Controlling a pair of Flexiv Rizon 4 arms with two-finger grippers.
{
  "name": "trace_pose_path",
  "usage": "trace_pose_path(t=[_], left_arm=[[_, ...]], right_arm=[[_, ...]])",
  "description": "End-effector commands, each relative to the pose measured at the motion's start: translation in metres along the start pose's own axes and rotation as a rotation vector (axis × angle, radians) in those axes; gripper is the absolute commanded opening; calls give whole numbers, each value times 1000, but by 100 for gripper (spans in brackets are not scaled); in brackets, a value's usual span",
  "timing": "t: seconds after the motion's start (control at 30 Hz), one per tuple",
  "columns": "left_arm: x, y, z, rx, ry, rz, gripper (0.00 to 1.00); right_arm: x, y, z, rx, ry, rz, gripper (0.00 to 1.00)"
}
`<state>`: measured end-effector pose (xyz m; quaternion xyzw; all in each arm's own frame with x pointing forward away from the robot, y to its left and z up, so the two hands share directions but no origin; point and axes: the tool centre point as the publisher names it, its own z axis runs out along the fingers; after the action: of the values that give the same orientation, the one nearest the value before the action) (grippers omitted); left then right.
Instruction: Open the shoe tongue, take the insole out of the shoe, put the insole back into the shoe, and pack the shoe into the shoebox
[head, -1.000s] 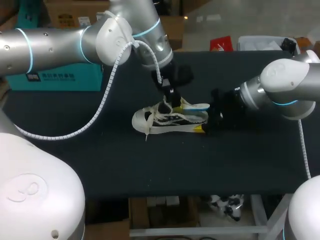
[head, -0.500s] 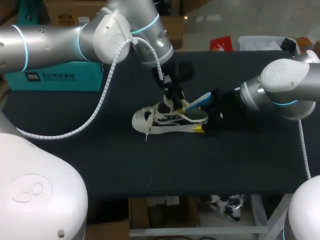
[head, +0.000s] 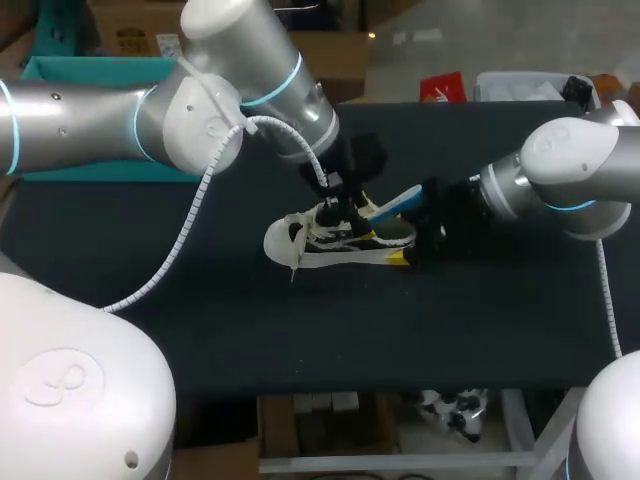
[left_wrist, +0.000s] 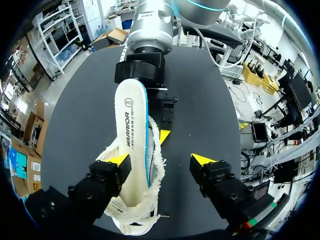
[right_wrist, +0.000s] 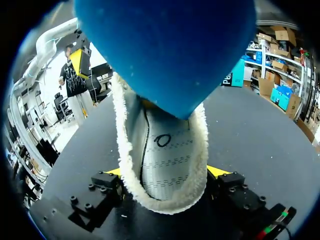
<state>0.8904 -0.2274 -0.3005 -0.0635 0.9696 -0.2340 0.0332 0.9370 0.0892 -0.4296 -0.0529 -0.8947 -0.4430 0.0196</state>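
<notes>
The teal shoebox (head: 90, 68) sits at the table's (head: 300, 330) far left corner, partly hidden behind the left arm. That arm reaches in from the left to the middle of the table, where the left gripper (head: 345, 205) (left_wrist: 160, 160) hangs over the opening of a white sneaker (head: 320, 238) (left_wrist: 156, 150). Its fingers are spread wide. One yellow tip is against the near end of the insole (left_wrist: 131, 120) and the other stands clear on the near side of the fleecy collar, so it grips nothing. The sneaker lies at the middle of the table, toe toward the left edge and heel toward the right. The insole (head: 402, 200) is partly out. It slopes up from the opening and out over the heel, white printed face up and blue underside (right_wrist: 165, 50) down. The right gripper (head: 415, 245) (right_wrist: 165, 172) is at the heel (right_wrist: 160, 150), with a yellow tip pressed to each side of the fleece-lined back, clamping the sneaker.
</notes>
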Motion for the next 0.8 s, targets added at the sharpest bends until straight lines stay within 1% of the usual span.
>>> trace_pose_path(t=[0.03, 0.13, 0.17, 0.23, 0.37, 0.43, 0.47, 0.53, 0.6, 0.63, 0.67, 0.8], left_arm=[[5, 0, 5, 6, -121, -15, 68], [4, -2, 10, 7, -155, -27, 61], [3, -3, 12, 10, -172, -36, 61], [0, -5, 15, 2, -172, -40, 60], [-8, -10, 20, 5, -188, -59, 56], [-10, -13, 22, 7, -210, -66, 55], [-11, -15, 22, 5, -209, -63, 55], [-13, -18, 25, 4, -235, -68, 54], [-15, -20, 27, 3, -234, -67, 53], [-17, -22, 28, 2, -246, -71, 52], [-17, -23, 30, 2, -249, -71, 50], [-20, -25, 37, 0, -254, -76, 48]], right_arm=[[-1, -6, 6, -1, 0, -1, 0], [-1, -6, 6, -1, 0, -1, 0], [-1, -6, 6, -1, 0, -1, 0], [-1, -6, 6, -1, 0, -1, 0], [-1, -6, 6, -1, 0, -1, 0], [-1, -6, 6, -1, 0, -1, 0], [-1, -6, 6, -1, 0, -1, 0], [-1, -6, 6, -1, 0, -1, 0], [-1, -6, 6, -1, 0, -1, 0], [-1, -6, 6, -1, 0, -1, 0], [-1, -6, 6, -1, 0, -1, 0], [-1, -6, 6, -1, 0, -1, 0]])
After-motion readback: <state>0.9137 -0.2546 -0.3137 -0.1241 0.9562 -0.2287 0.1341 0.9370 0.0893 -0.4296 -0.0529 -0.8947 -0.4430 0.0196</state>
